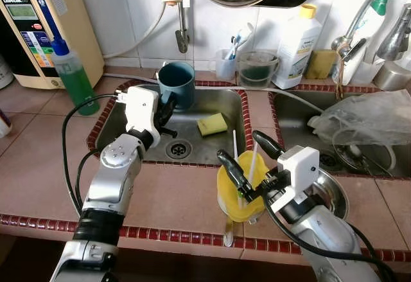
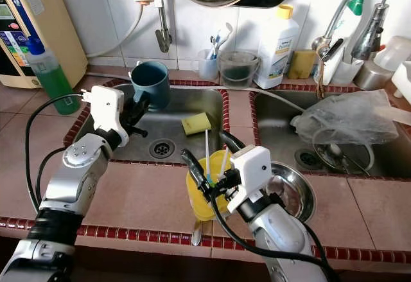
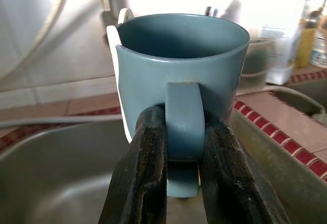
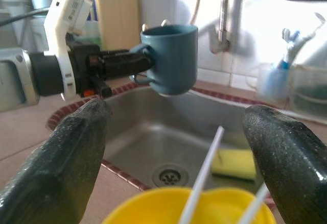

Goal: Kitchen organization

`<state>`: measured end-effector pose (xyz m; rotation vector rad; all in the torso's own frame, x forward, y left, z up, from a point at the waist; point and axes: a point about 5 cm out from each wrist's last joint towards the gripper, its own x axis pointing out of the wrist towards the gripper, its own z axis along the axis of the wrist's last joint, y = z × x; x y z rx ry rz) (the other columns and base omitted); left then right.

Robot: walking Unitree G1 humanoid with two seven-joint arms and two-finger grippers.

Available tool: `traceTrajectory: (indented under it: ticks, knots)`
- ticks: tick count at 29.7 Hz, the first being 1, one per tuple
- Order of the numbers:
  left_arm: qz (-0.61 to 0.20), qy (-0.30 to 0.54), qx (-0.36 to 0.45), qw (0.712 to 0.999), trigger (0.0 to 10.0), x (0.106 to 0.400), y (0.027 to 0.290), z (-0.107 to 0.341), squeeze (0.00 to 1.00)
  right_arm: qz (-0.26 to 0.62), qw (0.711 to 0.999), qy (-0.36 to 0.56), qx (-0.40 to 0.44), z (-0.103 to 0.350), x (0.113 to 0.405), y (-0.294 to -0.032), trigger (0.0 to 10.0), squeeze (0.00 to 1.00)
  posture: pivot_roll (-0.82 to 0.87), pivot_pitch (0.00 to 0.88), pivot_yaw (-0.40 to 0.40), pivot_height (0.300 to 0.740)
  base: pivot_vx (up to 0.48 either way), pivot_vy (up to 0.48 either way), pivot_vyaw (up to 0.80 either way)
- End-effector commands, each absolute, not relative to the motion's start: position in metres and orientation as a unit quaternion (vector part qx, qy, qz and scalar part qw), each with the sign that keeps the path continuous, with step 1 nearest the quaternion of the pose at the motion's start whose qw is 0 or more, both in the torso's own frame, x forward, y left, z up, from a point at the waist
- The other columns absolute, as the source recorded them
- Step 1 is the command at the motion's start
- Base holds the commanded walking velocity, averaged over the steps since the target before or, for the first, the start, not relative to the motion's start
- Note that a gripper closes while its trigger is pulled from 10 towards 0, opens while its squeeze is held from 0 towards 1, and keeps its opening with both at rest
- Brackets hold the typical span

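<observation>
A blue-grey mug [image 1: 177,84] hangs upright over the back of the left sink basin [image 1: 212,150]. My left gripper [image 1: 168,110] is shut on its handle [image 3: 183,119], one black finger on each side. A yellow cup [image 1: 242,189] with two white straws stands on the counter at the sink's front edge. My right gripper [image 1: 244,160] is open, both fingers above the cup's rim, not touching it. From the right wrist view the mug [image 4: 172,57] and the yellow cup [image 4: 199,208] both show.
A yellow sponge [image 1: 212,124] lies in the basin near the drain [image 1: 178,148]. A green soap bottle [image 1: 74,79] and a water machine [image 1: 38,28] stand at the left. A steel bowl [image 1: 331,192] sits right of the cup. A plastic bag [image 1: 366,118] covers part of the right basin.
</observation>
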<state>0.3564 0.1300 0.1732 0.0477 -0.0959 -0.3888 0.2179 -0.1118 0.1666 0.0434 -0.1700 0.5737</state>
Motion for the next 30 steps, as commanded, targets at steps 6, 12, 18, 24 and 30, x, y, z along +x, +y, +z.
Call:
traceTrajectory:
  ticks: [6, 12, 18, 24, 30]
  knots:
    - [-0.21, -0.046, 0.044, 0.976, 10.0, 0.365, 0.127, 0.172, 0.0, 0.251, 0.963, -0.09, 0.031, 0.175, 0.205, -0.118, 10.0, 0.0, -0.28, 0.086, 0.089, 0.74, 0.0, 0.0, 0.0]
    - [-0.214, -0.035, 0.056, 0.974, 10.0, 0.37, 0.131, 0.168, 0.0, 0.231, 0.97, -0.075, 0.032, 0.174, 0.194, -0.122, 10.0, 0.0, -0.31, 0.121, 0.101, 0.74, 0.0, 0.0, 0.0]
    - [-0.209, -0.022, 0.071, 0.975, 10.0, 0.374, 0.138, 0.162, 0.0, 0.215, 0.973, -0.066, 0.042, 0.174, 0.185, -0.123, 10.0, 0.0, -0.32, 0.141, 0.112, 0.74, 0.0, 0.0, 0.0]
    - [-0.2, -0.008, 0.092, 0.975, 10.0, 0.382, 0.145, 0.159, 0.0, 0.209, 0.975, -0.058, 0.056, 0.177, 0.175, -0.121, 10.0, 0.0, -0.34, 0.165, 0.128, 0.74, 0.0, 0.0, 0.0]
    - [-0.192, -0.003, 0.104, 0.976, 10.0, 0.386, 0.153, 0.161, 0.0, 0.204, 0.976, -0.054, 0.061, 0.178, 0.17, -0.121, 10.0, 0.0, -0.34, 0.183, 0.137, 0.74, 0.0, 0.0, 0.0]
